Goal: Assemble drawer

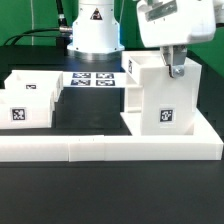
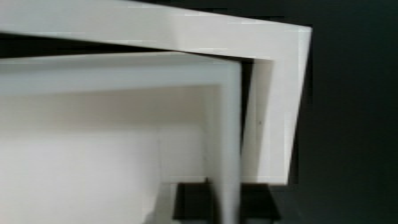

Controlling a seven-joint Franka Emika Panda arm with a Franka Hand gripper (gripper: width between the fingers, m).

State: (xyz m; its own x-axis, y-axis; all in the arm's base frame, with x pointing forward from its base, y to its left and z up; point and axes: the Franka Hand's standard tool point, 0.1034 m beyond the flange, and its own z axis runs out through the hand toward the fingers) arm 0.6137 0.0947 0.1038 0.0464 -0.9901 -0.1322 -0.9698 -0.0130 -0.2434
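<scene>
White housing rim meets hand; tips tiny, wrist view blurry, can't tell if gripping.

My arm stands upright at the back, base col. white. Wrist is out fwd & toward the exterior view's right, gripper pointing mostly down, slightly tilted. Fingers close together w/ only a narrow gap btw them. Wrist cam shows mostly white box walls, the dark tips only at the bottom. Can't tell if I'm clamped or merely near-closed
</scene>
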